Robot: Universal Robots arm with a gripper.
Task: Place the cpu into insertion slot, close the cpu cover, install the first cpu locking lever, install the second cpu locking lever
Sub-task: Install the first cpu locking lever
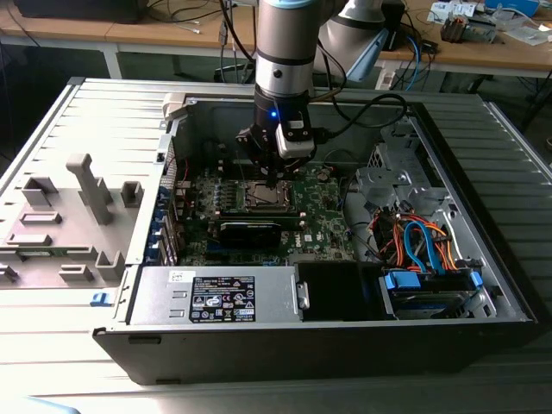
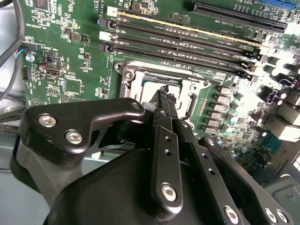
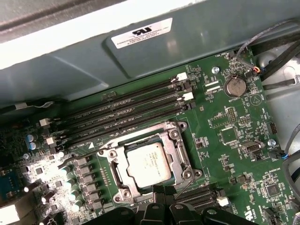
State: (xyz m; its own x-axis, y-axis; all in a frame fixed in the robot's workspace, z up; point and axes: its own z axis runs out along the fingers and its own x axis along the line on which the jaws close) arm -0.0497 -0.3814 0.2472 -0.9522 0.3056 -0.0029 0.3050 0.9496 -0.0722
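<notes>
While the grey robot arm is reaching down into the open black computer case point(image 1: 302, 349), its black gripper point(image 1: 274, 178) is hovering just over the small square insertion slot point(image 1: 269, 198) with its silver metal rim. In the exterior view the slot is sitting near the middle of the green circuit board point(image 1: 323, 211). A silver power supply box point(image 1: 216, 297) is lying toward six o'clock of it, and a bundle of orange and blue cables point(image 1: 423, 237) is lying toward four o'clock.

In the second wrist view the gripper point(image 2: 164, 91) is showing its narrow state, the two black fingers point(image 2: 165, 136) running together and meeting at the tips right over the slot point(image 2: 140, 79).

In the first wrist view the flat square cpu point(image 3: 149, 161) with its pale silvery-grey face is already sitting inside the slot. The thin silver cpu cover point(image 3: 177, 152) is lying flat around it, framing the chip through its cut-out middle. The gripper point(image 3: 164, 191) is hanging at the cover's edge, on the side away from the long black memory slots point(image 3: 126, 105). A round silver coin battery point(image 3: 235, 86) is sitting well apart from the socket.
</notes>
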